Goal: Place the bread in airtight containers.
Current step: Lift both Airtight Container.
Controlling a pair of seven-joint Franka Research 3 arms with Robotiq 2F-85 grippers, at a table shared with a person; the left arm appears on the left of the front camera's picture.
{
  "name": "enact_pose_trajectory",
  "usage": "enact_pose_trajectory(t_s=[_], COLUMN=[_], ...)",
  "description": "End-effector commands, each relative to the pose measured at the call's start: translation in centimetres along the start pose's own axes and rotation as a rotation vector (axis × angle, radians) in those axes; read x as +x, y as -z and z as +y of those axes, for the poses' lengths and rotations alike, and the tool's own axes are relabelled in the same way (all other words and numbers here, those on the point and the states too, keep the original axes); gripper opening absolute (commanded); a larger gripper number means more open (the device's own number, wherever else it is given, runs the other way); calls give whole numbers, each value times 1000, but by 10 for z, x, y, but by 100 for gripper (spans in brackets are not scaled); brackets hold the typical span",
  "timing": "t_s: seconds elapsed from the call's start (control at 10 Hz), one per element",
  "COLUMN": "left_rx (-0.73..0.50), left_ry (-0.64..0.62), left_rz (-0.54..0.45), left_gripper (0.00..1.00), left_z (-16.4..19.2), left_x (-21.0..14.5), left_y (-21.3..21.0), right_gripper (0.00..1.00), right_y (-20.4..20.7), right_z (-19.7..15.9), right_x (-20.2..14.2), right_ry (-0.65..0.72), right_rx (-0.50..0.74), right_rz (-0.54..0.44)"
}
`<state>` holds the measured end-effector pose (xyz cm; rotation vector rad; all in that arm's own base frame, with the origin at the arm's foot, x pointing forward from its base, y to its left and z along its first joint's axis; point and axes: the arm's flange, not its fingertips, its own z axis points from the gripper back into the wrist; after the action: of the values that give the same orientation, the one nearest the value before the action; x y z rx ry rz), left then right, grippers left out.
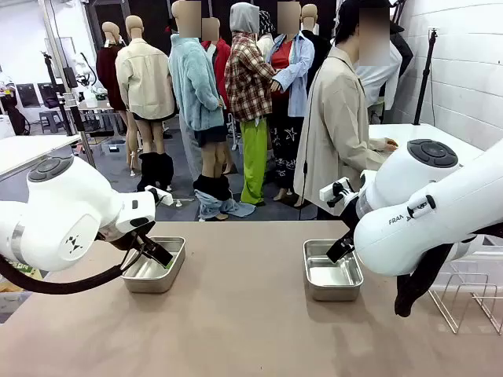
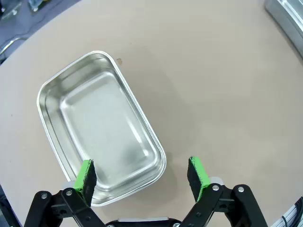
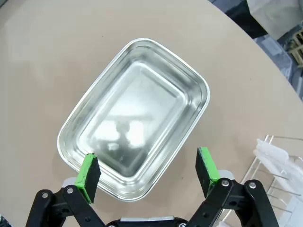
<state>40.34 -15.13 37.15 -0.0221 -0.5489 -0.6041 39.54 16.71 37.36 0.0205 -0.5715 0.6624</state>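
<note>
Left gripper (image 2: 142, 172) wide open over one end of the left steel pan (image 2: 99, 127) on the tan table (image 2: 213, 94), right gripper (image 3: 147, 172) wide open over the right steel pan (image 3: 135, 113), wire rack (image 3: 279, 165) near it, person (image 1: 334, 133) standing beyond the table.

Brown table (image 1: 251, 330), wire rack (image 1: 471, 294) at its right, person (image 1: 339, 133) beyond
</note>
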Motion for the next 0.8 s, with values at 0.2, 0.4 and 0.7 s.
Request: enact_pose_trajectory(t_s=[0.2, 0.4, 0.7], left_rx=[0, 0, 0], left_ry=[0, 0, 0], left_rz=[0, 0, 0], left_gripper=[100, 100, 100], left_z=[0, 0, 0], left_x=[0, 0, 0], left_y=[0, 0, 0], right_gripper=[100, 100, 100], right_y=[0, 0, 0], right_z=[0, 0, 0], right_x=[0, 0, 0], right_ry=[0, 0, 0], right_rx=[0, 0, 0], right_rz=[0, 0, 0])
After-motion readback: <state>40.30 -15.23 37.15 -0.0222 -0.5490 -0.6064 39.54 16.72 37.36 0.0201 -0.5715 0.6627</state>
